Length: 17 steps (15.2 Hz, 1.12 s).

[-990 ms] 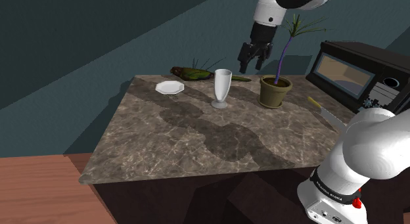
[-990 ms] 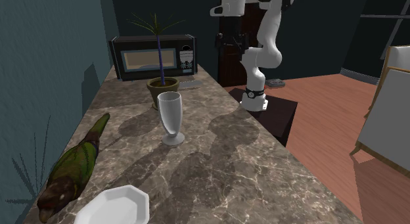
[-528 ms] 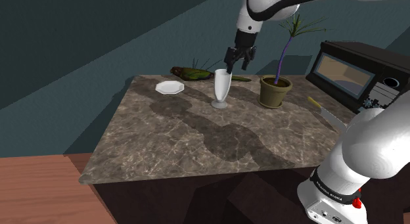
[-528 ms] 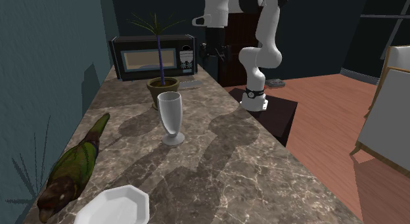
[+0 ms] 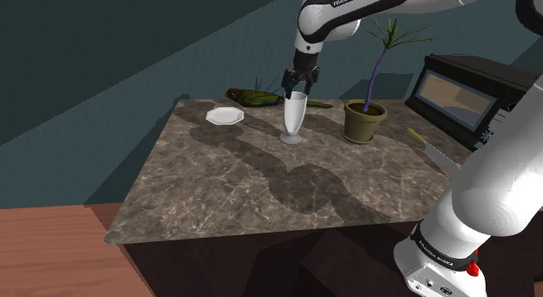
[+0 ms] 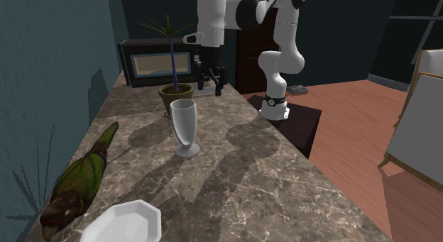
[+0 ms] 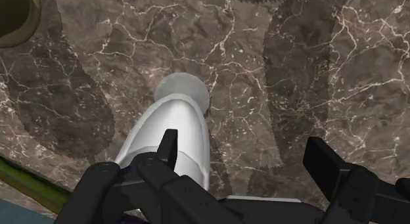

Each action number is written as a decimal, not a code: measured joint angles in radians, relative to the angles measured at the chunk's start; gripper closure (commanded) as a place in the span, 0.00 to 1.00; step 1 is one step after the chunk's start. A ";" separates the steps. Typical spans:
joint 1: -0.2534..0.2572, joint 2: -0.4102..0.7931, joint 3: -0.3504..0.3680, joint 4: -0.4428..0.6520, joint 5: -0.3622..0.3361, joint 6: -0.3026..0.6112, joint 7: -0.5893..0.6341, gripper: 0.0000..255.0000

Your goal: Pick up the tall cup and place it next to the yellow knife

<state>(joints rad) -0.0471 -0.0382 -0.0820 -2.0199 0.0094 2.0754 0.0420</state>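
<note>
The tall cup (image 5: 293,118) is a pale footed glass standing upright on the marble counter (image 5: 261,178), also seen as the cup (image 6: 184,127) in the second exterior view. My gripper (image 5: 296,81) hangs open just above its rim. In the second exterior view the gripper (image 6: 211,80) sits a little higher than the cup and toward the microwave side. In the wrist view the cup (image 7: 172,134) lies under one finger (image 7: 167,148), off the middle of the gripper (image 7: 246,156); nothing is held. The yellow-handled knife (image 5: 424,142) lies near the counter's right edge in the shoulder view.
A potted plant (image 5: 364,119) stands between cup and knife, its pot (image 6: 174,96) just behind the cup. A white plate (image 5: 224,116) and a green parrot figure (image 5: 252,97) lie on the shoulder view's left of the cup. A black microwave (image 5: 474,93) is at the back right.
The arm has swung toward the shoulder view's left and come down, bringing the gripper from near the plant to just over the cup. The fingers stayed open; the cup has not moved.
</note>
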 measured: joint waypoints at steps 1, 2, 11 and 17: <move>-0.003 0.036 -0.003 0.025 0.000 0.011 -0.004 0.00; -0.007 0.071 -0.007 0.055 0.000 0.017 -0.010 0.00; -0.023 0.246 -0.018 0.178 0.008 0.072 -0.032 0.00; -0.025 0.270 -0.018 0.159 0.011 0.114 -0.036 0.00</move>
<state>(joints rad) -0.0719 0.2314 -0.1002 -1.8605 0.0205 2.1896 0.0063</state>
